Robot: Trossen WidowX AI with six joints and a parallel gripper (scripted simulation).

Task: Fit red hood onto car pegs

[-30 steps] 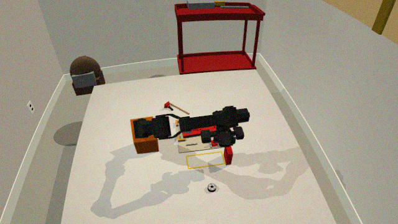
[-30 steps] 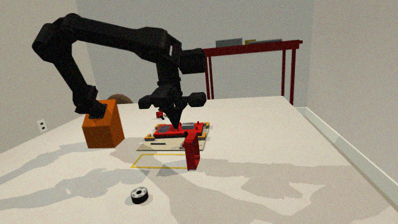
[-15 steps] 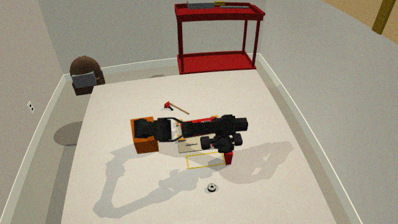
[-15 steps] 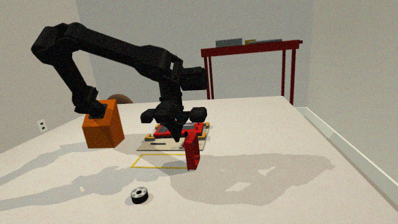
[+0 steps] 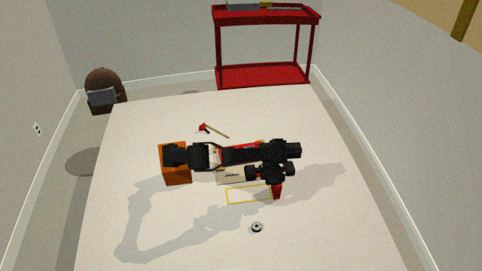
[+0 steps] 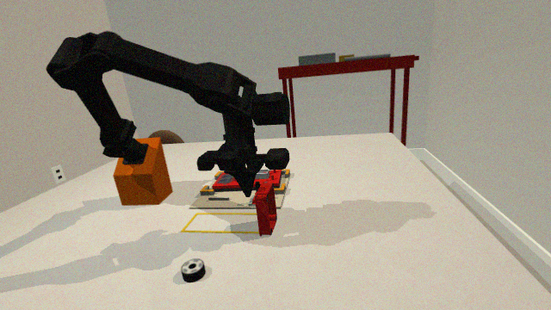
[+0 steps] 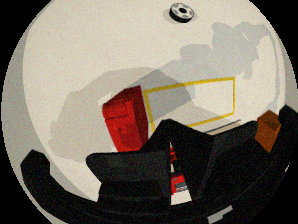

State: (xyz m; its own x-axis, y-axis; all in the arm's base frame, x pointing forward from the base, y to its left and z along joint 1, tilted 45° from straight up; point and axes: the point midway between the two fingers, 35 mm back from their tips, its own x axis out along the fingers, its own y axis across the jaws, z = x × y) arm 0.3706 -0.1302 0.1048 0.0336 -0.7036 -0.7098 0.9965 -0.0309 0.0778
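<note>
The hood (image 5: 276, 192) (image 6: 266, 212) (image 7: 126, 121), a red shell, stands on edge on the table, at one end of the yellow outline. My gripper (image 6: 248, 194) (image 7: 166, 123) is shut and empty, pointing down with its tips close to the hood's upper end; whether they touch it is unclear. The red chassis (image 5: 241, 145) (image 6: 225, 181) sits in the jig (image 5: 226, 180) (image 6: 237, 203) behind the gripper, partly hidden by the arm. The grey engine block (image 6: 262, 176) is on its deck. The pegs are too small or hidden to count.
The yellow outline (image 5: 227, 196) (image 6: 221, 232) (image 7: 234, 95) lies in front of the jig. A wheel (image 5: 256, 230) (image 6: 193, 276) (image 7: 175, 16) lies nearer the front. The orange base block (image 5: 177, 178) (image 6: 138, 191) (image 7: 268, 132) stands left. A hammer (image 5: 218, 132) lies behind the jig.
</note>
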